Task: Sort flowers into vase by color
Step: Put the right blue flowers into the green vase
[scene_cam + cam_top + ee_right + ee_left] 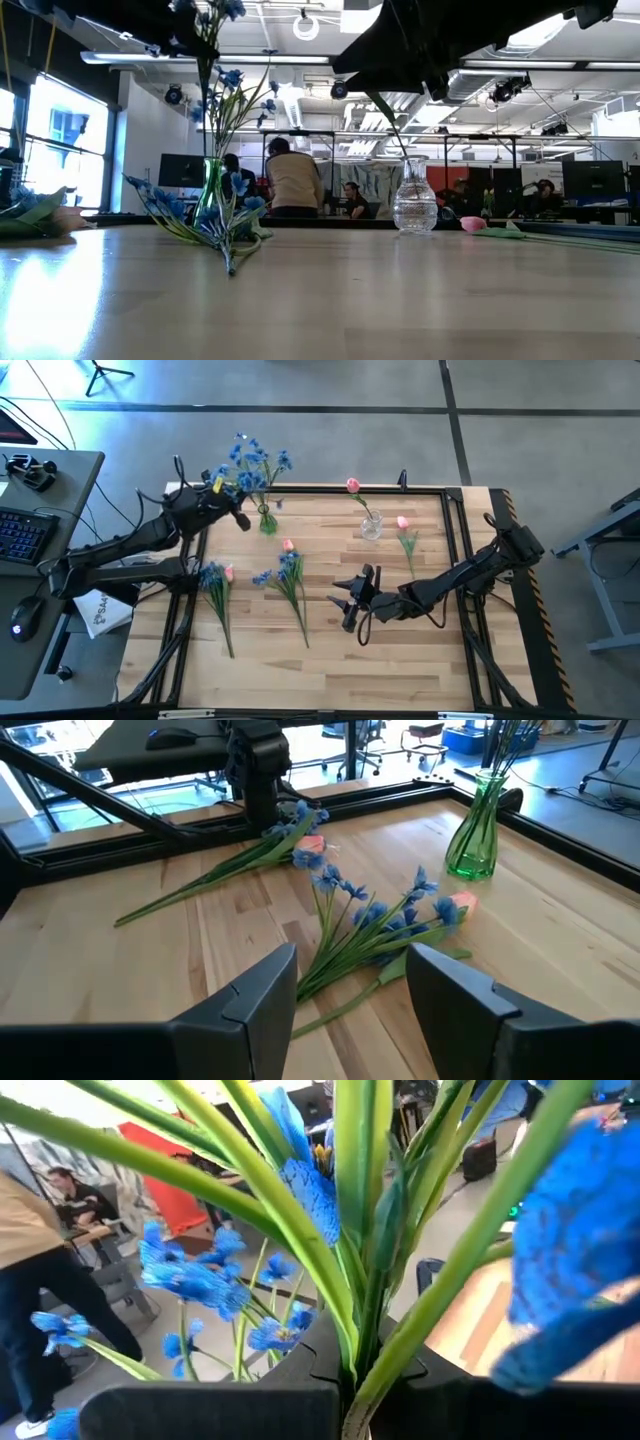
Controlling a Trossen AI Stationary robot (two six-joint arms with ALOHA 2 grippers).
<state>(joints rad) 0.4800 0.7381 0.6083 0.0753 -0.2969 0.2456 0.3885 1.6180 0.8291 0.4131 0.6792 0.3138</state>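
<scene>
The green glass vase (267, 520), upper centre of the high view, holds blue flowers (255, 460). The clear vase (371, 526) to its right holds one pink tulip (353, 485). Another pink tulip (403, 523) lies beside it. Two mixed bunches (288, 575) lie mid-table. The left gripper (345, 1385) is closed on green stems (350, 1230); only its wrist view shows this. The right gripper (350, 985) is partly open and empty.

Left tool (232, 500) beside blue flowers (255, 460) in green vase (267, 521); right tool (350, 598) open over worktop (400, 660); clear vase (371, 526) holds pink bud (352, 485).
</scene>
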